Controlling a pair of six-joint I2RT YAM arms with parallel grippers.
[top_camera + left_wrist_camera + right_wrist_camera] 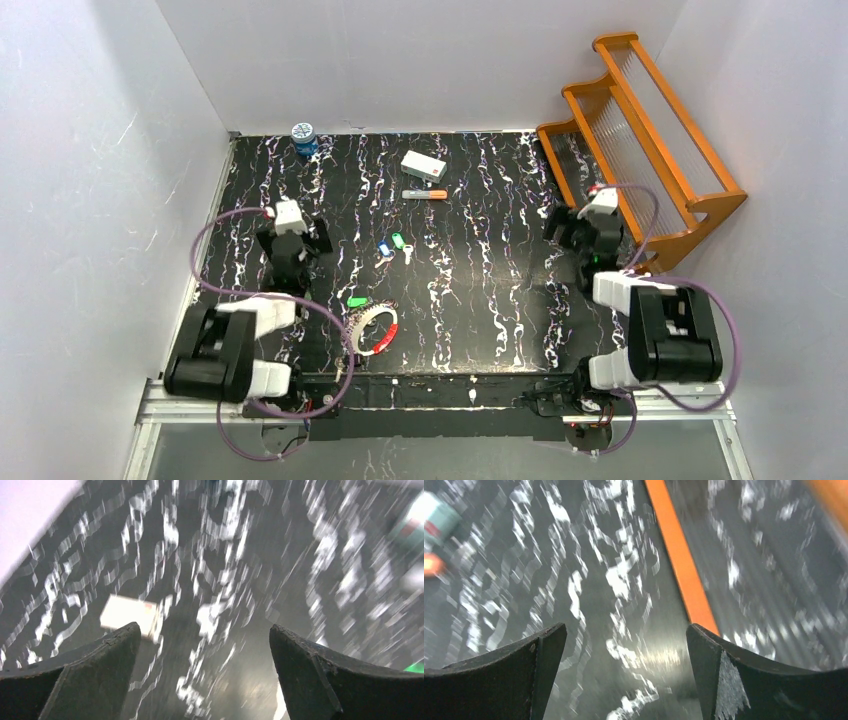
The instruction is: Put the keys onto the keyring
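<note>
Top view: black marbled table [480, 300]. The keys [394, 246] lie loose in a small cluster just off table centre toward 10 o'clock. The blue-headed key [384, 251] and green-headed key [397, 240] are close together; can't tell if they touch.

The keyring [373, 329] lies flat at 7 o'clock near the front edge, part white and part red. A small green piece [357, 301] sits at its 11 o'clock. The keys are at 1 o'clock from the ring, apart from it and off the loop.

The left gripper [290, 256] is over the table at 9 o'clock, near the keys and not touching them. In the left wrist view its fingers [90, 670] are spread wide, with only blurred table between them. A blurred white block [127, 616] shows just past the left finger.

The right gripper [585, 240] is at 3 o'clock, just beside the foot of the orange rack [640, 140]. In the right wrist view its fingers [744, 680] are also spread wide and hold nothing. One of the rack's orange rails runs across the table ahead of them.

Other items:
- A white box [423, 165] at 12 o'clock.
- An orange-tipped marker [425, 195] just beside the box on its 6 o'clock side.
- A blue jar [304, 138] in the far corner at 11 o'clock.
- The rack fills the 2 o'clock corner.
</note>
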